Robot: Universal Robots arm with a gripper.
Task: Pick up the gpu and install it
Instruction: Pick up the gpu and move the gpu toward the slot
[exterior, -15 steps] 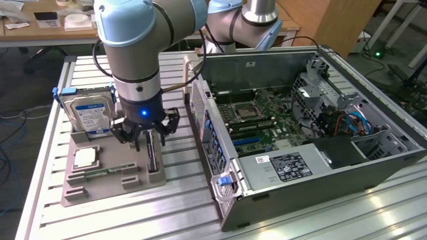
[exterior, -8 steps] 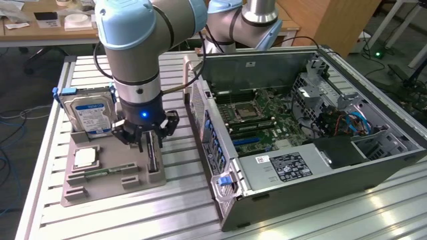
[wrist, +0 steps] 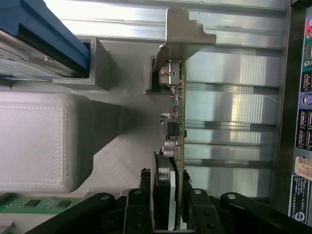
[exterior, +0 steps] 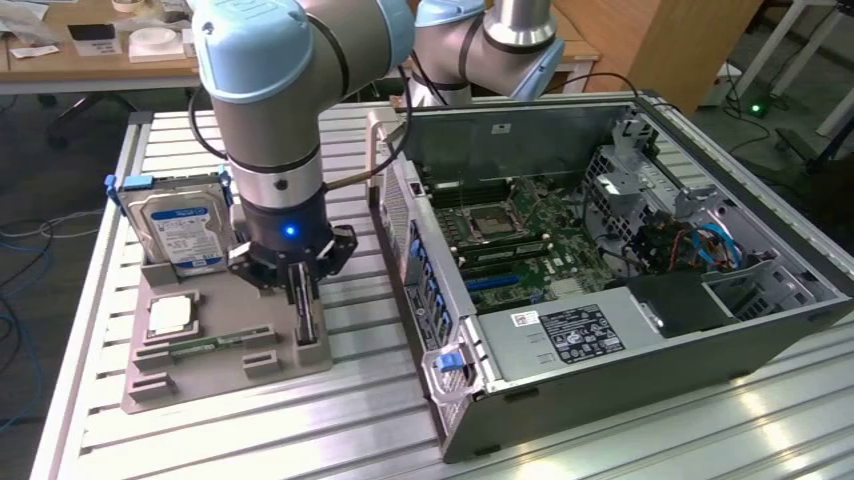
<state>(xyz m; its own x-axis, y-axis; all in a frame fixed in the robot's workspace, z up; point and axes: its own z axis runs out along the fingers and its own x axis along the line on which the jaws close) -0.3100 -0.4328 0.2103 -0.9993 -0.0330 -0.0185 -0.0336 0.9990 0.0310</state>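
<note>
- Gripper (exterior: 304,292) (wrist: 168,214): at the end of my arm, in the lower left of the exterior view. It is down over the gpu, with one side on each flank of the card. It sits narrow, but I cannot tell whether it has clamped.
- Gpu (exterior: 310,325) (wrist: 176,112): stands on its long edge in a slot of the holder, on the side nearest the case.
- Gpu axis: the long axis runs up and down the exterior frame, parallel to the case's rear panel.
- Gpu ends: I see the silver bracket end towards the drive's end of the holder. The other end lies level with the memory stick.
- Gpu faces: the black fan side faces the holder's middle and the green board side faces the case.
- Holder (exterior: 174,388) (wrist: 122,161): a grey tray on the slatted table (exterior: 200,445).
- Drive (exterior: 183,228) (wrist: 39,34): blue-labelled and upright in the holder.
- Memory stick (exterior: 200,345) (wrist: 34,204): green, lying in the holder.
- Case (exterior: 641,350) (wrist: 302,122): open, on the exterior view's right.
</note>
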